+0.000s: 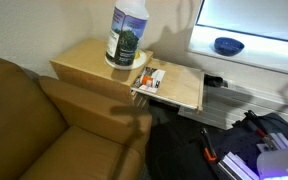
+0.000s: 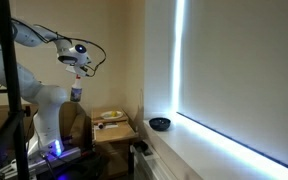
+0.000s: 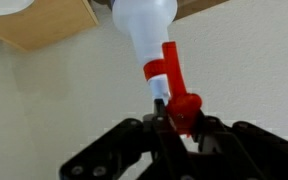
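Though gripped and lifted already, not yet set down anywhere. Jaws of gripper point(image 3: 179, 118) clamped on red trigger head of spray bottle point(image 3: 144, 25); bottle body hanging straight below tool, well clear of wooden side table point(image 1: 84, 60) and brown couch point(image 1: 24, 100) far beneath it.

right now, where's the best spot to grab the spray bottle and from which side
The red spray head at the neck, from above, where the gripper is shut on it: the spray bottle hangs upright, its body is wide and round, the neck is slim.
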Robot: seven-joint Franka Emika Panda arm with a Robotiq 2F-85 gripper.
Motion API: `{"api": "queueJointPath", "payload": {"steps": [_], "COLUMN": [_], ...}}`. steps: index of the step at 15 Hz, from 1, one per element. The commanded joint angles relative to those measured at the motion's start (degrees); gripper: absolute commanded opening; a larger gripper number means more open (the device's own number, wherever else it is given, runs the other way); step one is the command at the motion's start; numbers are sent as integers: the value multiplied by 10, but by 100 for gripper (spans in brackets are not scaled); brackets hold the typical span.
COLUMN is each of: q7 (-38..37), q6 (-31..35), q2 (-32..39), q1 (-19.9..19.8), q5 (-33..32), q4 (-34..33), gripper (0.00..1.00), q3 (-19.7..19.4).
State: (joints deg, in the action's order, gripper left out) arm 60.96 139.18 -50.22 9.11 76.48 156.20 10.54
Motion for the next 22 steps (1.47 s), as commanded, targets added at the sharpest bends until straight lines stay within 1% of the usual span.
{"api": "queueJointPath", "payload": {"steps": [1, 2, 3, 4, 5, 7, 10, 11, 13, 15, 16, 17, 18, 19, 20, 22], "q7": [-1, 0, 5, 16, 30, 49, 41, 43, 40, 40, 39, 34, 61, 33, 42, 44], "q6": [-2, -2, 5, 8, 14, 41, 84, 102, 151, 211, 242, 249, 233, 227, 228, 227], "q2": [-3, -3, 16, 33, 58, 104, 175, 198, 248, 297, 324, 341, 340, 312, 327, 339], "q1": [-1, -1, -5, 1, 10, 17, 31, 38, 56, 83, 101, 125, 115, 102, 106, 108], "q5": [-2, -2, -14, -13, -15, -29, -96, -125, -179, -210, -208, -188, -128, -177, -157, -144], "q4": [2, 4, 3, -4, -19, -49, -99, -117, -150, -181, -200, -219, -237, -188, -206, -224], "gripper": [25, 6, 6, 6, 6, 6, 6, 6, 6, 6, 6, 6, 6, 25, 25, 25], "q3": [-2, -2, 10, 15, 31, 77, 138, 148, 157, 147, 135, 116, 128, 139, 135, 135]}}
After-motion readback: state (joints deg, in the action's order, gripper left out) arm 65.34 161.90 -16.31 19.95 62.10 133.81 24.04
